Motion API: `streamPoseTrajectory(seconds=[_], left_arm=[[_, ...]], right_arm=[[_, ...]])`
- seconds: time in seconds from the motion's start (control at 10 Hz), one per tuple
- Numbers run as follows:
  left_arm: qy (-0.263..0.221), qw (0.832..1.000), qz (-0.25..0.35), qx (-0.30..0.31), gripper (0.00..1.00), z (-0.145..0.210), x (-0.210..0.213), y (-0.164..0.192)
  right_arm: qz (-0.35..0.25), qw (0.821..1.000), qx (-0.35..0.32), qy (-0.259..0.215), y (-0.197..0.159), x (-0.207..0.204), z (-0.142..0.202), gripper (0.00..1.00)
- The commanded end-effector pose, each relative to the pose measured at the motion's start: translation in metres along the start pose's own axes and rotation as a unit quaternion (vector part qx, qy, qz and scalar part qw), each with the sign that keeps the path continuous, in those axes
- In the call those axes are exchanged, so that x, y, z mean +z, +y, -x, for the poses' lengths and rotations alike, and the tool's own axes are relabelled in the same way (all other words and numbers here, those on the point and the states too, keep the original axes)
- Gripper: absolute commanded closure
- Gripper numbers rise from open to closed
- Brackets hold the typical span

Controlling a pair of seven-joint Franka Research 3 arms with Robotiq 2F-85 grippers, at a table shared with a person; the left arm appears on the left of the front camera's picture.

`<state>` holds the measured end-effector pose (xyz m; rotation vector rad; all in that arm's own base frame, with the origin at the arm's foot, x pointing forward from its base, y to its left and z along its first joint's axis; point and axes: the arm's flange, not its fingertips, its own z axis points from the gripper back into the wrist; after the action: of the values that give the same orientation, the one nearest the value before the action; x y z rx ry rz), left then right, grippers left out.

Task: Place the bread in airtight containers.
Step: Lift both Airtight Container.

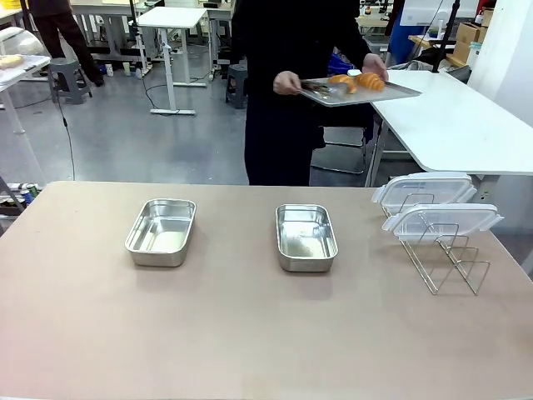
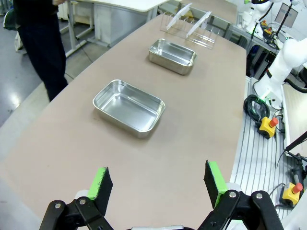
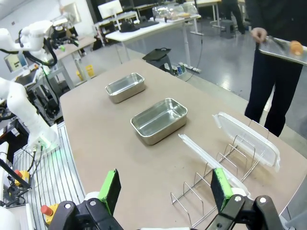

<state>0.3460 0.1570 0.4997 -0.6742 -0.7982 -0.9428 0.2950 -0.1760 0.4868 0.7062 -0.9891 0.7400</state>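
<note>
Here the left gripper [image 2: 158, 184] and right gripper [image 3: 168, 189] both gape wide, empty. Beyond them stand the left tin [image 1: 161, 232] and right tin [image 1: 306, 237], bare, long axes pointing away. The croissants [image 1: 358, 82] lie on the person's tray [image 1: 401, 92], held past the far edge, right of centre, likely nearer the right arm.

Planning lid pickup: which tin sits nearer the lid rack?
The middle tin, beside the wire rack; the other tin sits farther to the robot's left.

Left gripper [image 2: 156, 179], bottom of frame: black linkages [image 2: 72, 214], silver screws [image 2: 54, 205], green pads [image 2: 99, 181]. Right gripper [image 3: 166, 186] looks alike. Person [image 1: 279, 125], top centre, wears black.
</note>
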Motion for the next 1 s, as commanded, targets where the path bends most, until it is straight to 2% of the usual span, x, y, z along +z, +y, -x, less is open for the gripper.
streamPoseTrajectory(seconds=[0.0,0.9], left_arm=[[-0.011,1.000,0.003,-0.009,0.00,-0.0005,0.0004,0.0027],[-0.011,1.000,0.003,-0.009,0.00,-0.0005,0.0004,0.0027]], right_arm=[[0.000,1.000,0.014,-0.010,-0.0032,-0.0007,-0.0031,0.00],[0.000,1.000,0.014,-0.010,-0.0032,-0.0007,-0.0031,0.00]])
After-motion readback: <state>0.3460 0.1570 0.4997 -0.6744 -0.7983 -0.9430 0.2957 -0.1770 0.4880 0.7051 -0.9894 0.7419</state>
